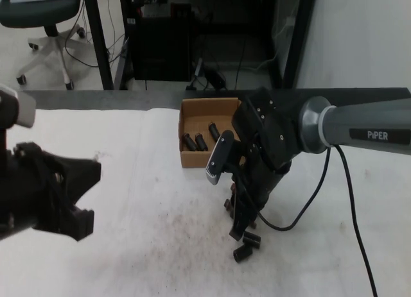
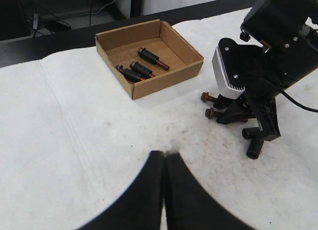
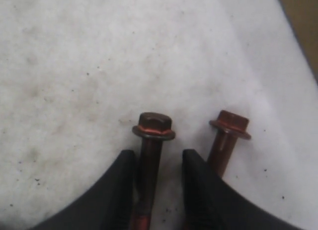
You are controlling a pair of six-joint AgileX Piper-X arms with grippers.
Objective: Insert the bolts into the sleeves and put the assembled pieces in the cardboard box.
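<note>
White cloth (image 1: 141,175) | right gripper (image 3: 158,158) parted astride bolt (image 3: 152,128), second bolt (image 3: 228,133) just beside | left gripper (image 2: 165,155) closed, empty, over open cloth

Second bolt (image 3: 228,140) just beside right claw (image 3: 158,163)

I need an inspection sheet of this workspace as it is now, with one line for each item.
Surface: white cloth with brownish stains.
Job's things: cardboard box holds three assembled pieces; two bolts and two sleeves lie loose on the cloth.
Clutter: nothing seen.
Grippers: left gripper shut, empty; right gripper open, fingers either side of one bolt.
Cables: black cable from the right arm loops over the cloth.
Surroundings: office chair and dark frames behind the bench.
</note>
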